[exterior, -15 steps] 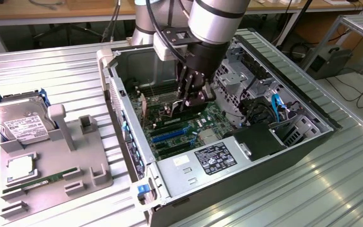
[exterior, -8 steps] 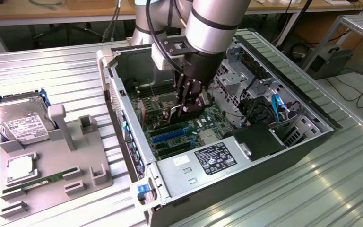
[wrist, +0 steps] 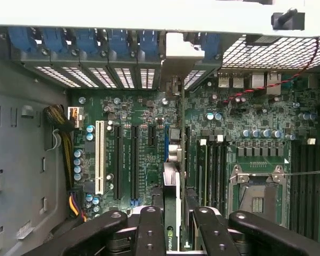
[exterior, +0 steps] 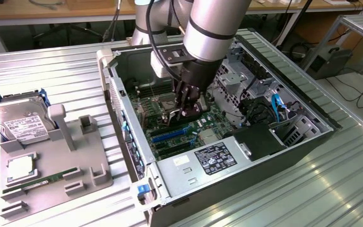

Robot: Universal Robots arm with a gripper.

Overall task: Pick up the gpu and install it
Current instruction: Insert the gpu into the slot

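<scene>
- In the exterior view, the arm is reaching down into the open computer case [exterior: 307,124], which is lying on its side on the ribbed metal table [exterior: 307,198].
- The gripper [exterior: 186,107] is clasping the gpu [exterior: 196,111], holding the dark card on edge over the motherboard [exterior: 222,124], beside the power supply [exterior: 214,159].
- To the exterior view's left, a grey fixture tray [exterior: 83,163] is carrying a hard drive [exterior: 19,124] and a green RAM stick [exterior: 43,182], well apart from the case.
- In the wrist view, the black fingers [wrist: 149,229] are pressing on both faces of the gpu [wrist: 172,192], which is showing edge-on between them.
- The card is lining up with the blue slot [wrist: 167,143], and its silver bracket [wrist: 177,53] is sitting at the case's rear slot openings.
- Whether the card's edge is sitting in the slot, I cannot tell.
- A white slot [wrist: 100,156] and the CPU socket [wrist: 256,194] are flanking it, one on each side.
</scene>
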